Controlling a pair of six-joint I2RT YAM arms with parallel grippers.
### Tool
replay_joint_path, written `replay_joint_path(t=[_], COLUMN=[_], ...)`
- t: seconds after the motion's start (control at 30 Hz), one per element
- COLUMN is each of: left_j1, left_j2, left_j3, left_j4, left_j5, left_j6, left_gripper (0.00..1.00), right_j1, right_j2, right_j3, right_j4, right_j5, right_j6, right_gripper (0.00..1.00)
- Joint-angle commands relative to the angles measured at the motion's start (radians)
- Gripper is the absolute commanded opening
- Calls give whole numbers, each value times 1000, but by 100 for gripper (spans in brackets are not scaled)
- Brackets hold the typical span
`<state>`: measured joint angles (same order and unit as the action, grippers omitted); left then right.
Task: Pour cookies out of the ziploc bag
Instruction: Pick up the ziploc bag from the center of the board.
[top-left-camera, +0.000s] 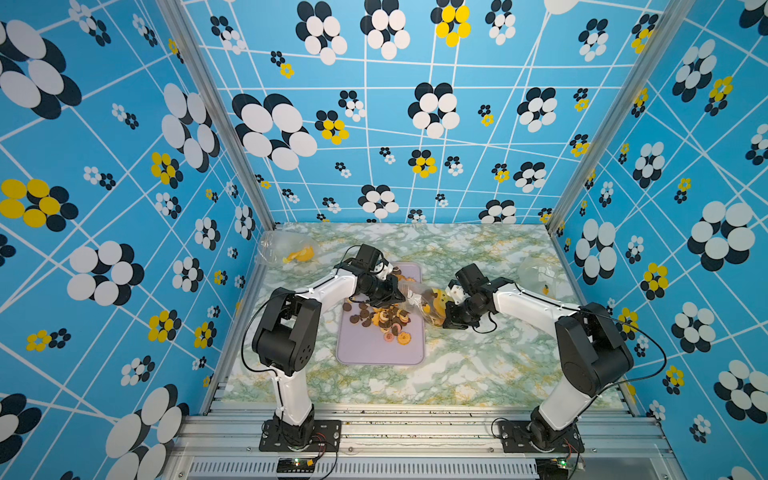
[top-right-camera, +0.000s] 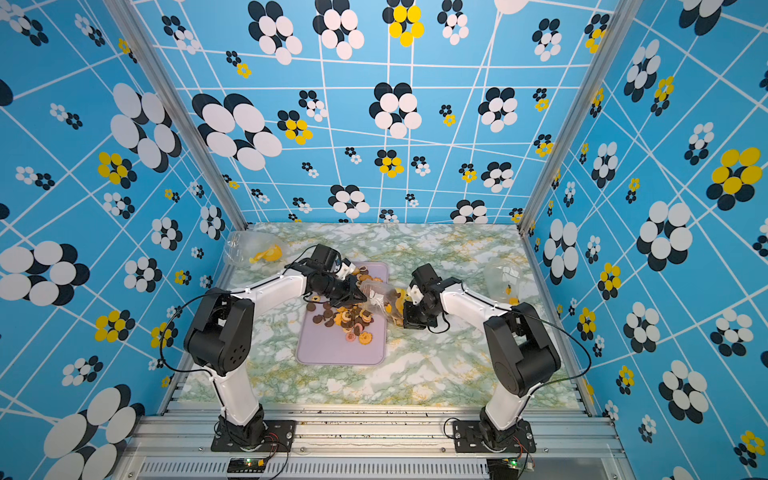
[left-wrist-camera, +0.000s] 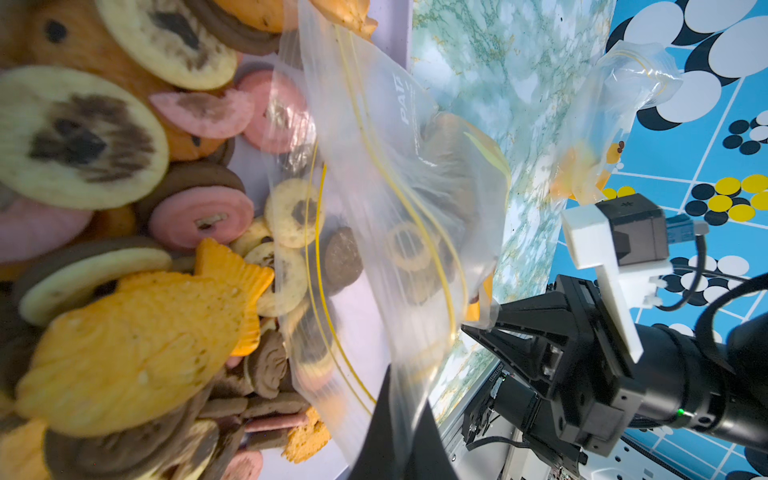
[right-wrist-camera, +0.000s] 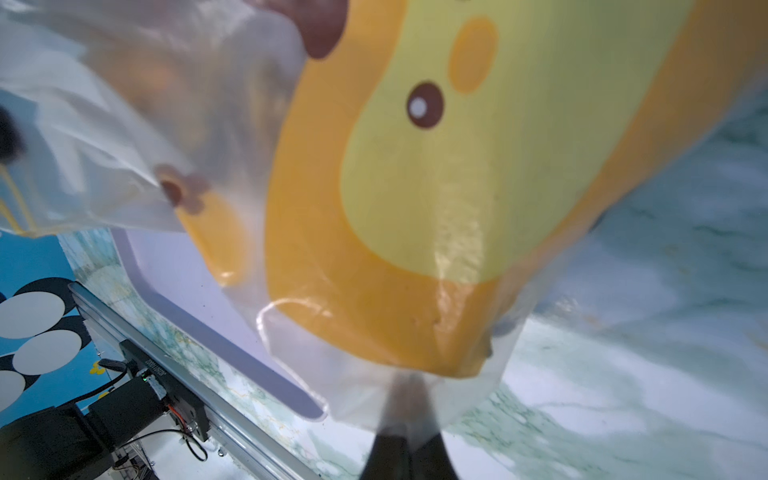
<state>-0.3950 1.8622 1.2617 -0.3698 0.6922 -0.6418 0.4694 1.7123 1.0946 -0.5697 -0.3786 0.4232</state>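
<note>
many cookies (top-left-camera: 380, 322): heaped on the lilac tray (top-left-camera: 374, 353), a few more inside the ziploc bag (top-left-camera: 419, 301)
ziploc bag: stretched between both grippers, mouth over the tray's right edge
left gripper (top-left-camera: 402, 294): jaws pinched tight on the bag's mouth end
right gripper (top-left-camera: 445, 321): jaws closed on the bag's bottom corner, above the marble table (top-left-camera: 478, 374)
yellow face-print piece (right-wrist-camera: 436, 166): inside the bag

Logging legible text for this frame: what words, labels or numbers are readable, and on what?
"PA…": white print on the ziploc bag, left wrist view; remaining letters blurred.
Small sticker on the right arm: too small to read.
Label on the black mount: too small to read.
</note>
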Motion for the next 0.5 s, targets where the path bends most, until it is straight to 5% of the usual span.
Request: replay_joint_path(t=[0.0, 0.47], left_j1=[5, 51], left_j2=[-13, -37], left_j3=[22, 13], left_j4=[-12, -22], left_j5=[9, 12], left_j6=[11, 22], left_gripper=[0, 0], right_j1=[5, 4], right_j2=[-35, -39], right_j3=[63, 233], right_j4=[-50, -102], right_j5=[-9, -13], right_j6=[-29, -34], right_gripper=[0, 0])
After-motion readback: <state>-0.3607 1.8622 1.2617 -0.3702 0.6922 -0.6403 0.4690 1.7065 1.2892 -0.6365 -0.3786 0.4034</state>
